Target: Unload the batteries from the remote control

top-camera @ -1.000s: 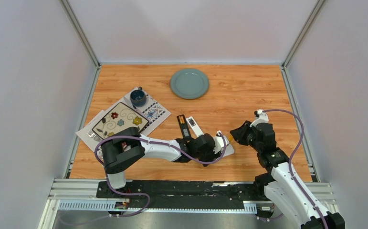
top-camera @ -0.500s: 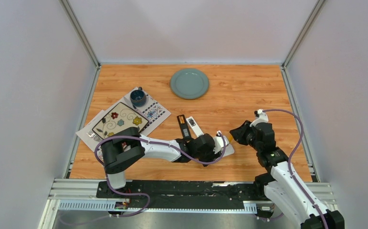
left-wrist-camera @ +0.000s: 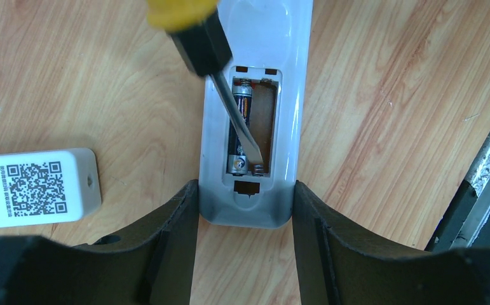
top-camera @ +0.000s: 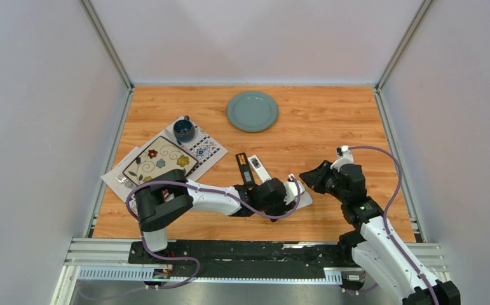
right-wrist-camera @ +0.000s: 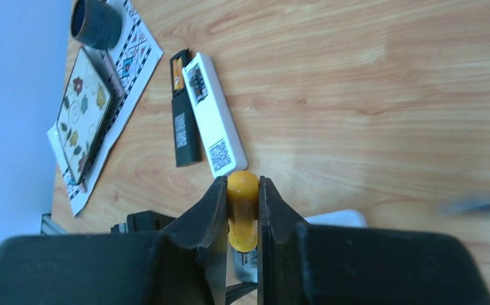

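Note:
A white remote [left-wrist-camera: 261, 32] lies back-up on the wood with its battery bay open. One dark, orange-banded battery [left-wrist-camera: 245, 101] sits in the left slot; the right slot is empty. My left gripper [left-wrist-camera: 245, 190] is shut on the remote's near end, one finger on each side. It shows in the top view [top-camera: 291, 189] too. My right gripper [right-wrist-camera: 243, 184] is shut on the yellow handle of a screwdriver [right-wrist-camera: 243, 210]. The screwdriver's blade [left-wrist-camera: 245, 136] lies slanted across the battery, with its tip at the near end of the bay. The right gripper [top-camera: 311, 176] is just right of the remote [top-camera: 302, 197].
A white box with a QR label [left-wrist-camera: 32, 187] and a black bar with an orange end [right-wrist-camera: 182, 121] lie left of the remote. A grey plate [top-camera: 252, 111] sits at the back. A mug [top-camera: 183, 129] and a flowered tray [top-camera: 159, 164] rest on a placemat at the left.
My right gripper has moved a little left toward the remote with the screwdriver. The left gripper and the remote have stayed put.

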Motion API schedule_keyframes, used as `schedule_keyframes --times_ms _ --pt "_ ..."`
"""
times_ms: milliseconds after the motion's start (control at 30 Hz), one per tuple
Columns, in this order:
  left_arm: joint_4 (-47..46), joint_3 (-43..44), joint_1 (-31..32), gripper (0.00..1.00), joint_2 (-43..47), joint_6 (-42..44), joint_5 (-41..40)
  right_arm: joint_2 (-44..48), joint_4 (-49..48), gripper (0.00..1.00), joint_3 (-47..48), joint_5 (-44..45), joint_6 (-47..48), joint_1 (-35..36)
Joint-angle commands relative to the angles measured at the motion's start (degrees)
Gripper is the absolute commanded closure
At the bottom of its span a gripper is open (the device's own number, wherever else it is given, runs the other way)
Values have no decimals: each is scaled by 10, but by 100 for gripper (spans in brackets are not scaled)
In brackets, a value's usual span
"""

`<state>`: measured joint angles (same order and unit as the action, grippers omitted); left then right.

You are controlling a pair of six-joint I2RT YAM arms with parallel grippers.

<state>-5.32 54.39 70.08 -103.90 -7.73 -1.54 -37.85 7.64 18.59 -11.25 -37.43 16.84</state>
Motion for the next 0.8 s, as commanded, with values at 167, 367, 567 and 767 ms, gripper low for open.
schedule_keyframes --times_ms 167,367,567,767 --pt "75 -31 5 100 -34 -32 30 -44 -41 100 -1 -32 -29 25" --pt "75 -32 5 100 -32 -33 27 -51 -16 100 29 -7 -2 25" --pt "77 -32 5 100 -32 -33 23 -59 -15 100 35 -4 2 25" --pt "76 -33 5 100 -32 -33 22 -60 -13 100 36 0 2 26"
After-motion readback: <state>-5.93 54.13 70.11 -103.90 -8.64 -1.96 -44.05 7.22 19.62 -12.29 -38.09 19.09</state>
